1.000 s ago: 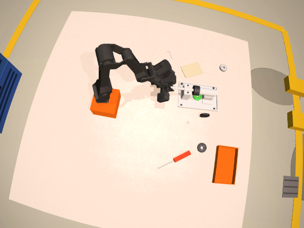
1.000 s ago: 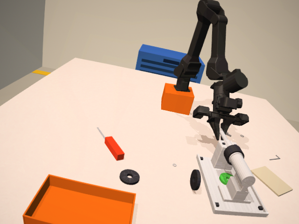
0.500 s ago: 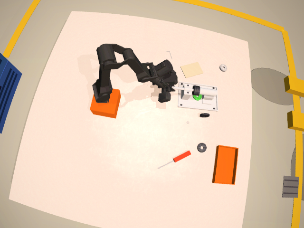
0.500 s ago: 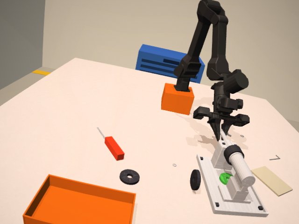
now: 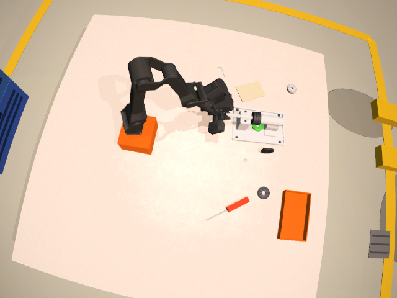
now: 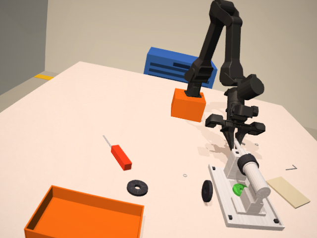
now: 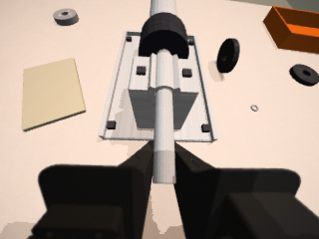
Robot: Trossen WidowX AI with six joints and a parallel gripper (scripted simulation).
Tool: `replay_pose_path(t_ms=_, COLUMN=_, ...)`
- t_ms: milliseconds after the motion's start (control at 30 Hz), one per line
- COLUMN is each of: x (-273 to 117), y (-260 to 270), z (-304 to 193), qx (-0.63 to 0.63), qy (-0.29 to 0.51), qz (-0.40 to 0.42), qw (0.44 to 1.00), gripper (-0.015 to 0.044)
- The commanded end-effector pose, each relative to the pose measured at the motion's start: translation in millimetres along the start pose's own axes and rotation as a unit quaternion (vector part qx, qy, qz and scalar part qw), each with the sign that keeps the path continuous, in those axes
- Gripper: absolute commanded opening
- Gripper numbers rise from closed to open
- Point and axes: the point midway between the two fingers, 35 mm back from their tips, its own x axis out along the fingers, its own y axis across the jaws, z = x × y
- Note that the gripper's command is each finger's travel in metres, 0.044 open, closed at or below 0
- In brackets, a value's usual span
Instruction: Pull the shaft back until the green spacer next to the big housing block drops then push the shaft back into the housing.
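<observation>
My gripper [image 5: 228, 116] [image 6: 235, 146] [image 7: 161, 144] is shut on the white shaft [image 5: 237, 115] [image 7: 164, 115] near its free end, just behind the slotted support block [image 6: 231, 167] [image 7: 141, 106]. The shaft runs through that block. Black spacers [image 5: 256, 118] [image 6: 247, 163] [image 7: 163, 36] sit side by side between the block and the white cylindrical housing [image 5: 272, 120] [image 6: 255, 176]. They look close against the housing. The green spacer [image 5: 257, 128] [image 6: 237, 189] is off the shaft and lies low on the base plate [image 5: 256, 139] [image 6: 226, 205]; the wrist view hides it. The shaft's inner end is hidden.
A black ring [image 5: 267, 150] [image 6: 207, 190] [image 7: 228, 56] stands on edge beside the plate. A flat dark ring [image 5: 259, 195] [image 6: 137, 192] lies near a red screwdriver [image 5: 237, 204] [image 6: 121, 156] and an orange tray [image 6: 97, 197]. A tan card [image 5: 250, 91] [image 7: 52, 95] lies on the other side.
</observation>
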Motion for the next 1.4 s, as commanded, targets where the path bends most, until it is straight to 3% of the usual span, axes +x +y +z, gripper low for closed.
replay_pose_path(t_ms=0, x=2, y=0, z=3, qx=-0.001, qy=-0.001, qz=0.001, qw=1.0, gripper=0.0)
replay_pose_path(t_ms=1367, x=13, y=0, z=15, qx=-0.001, qy=-0.002, qz=0.001, qw=1.0, gripper=0.0)
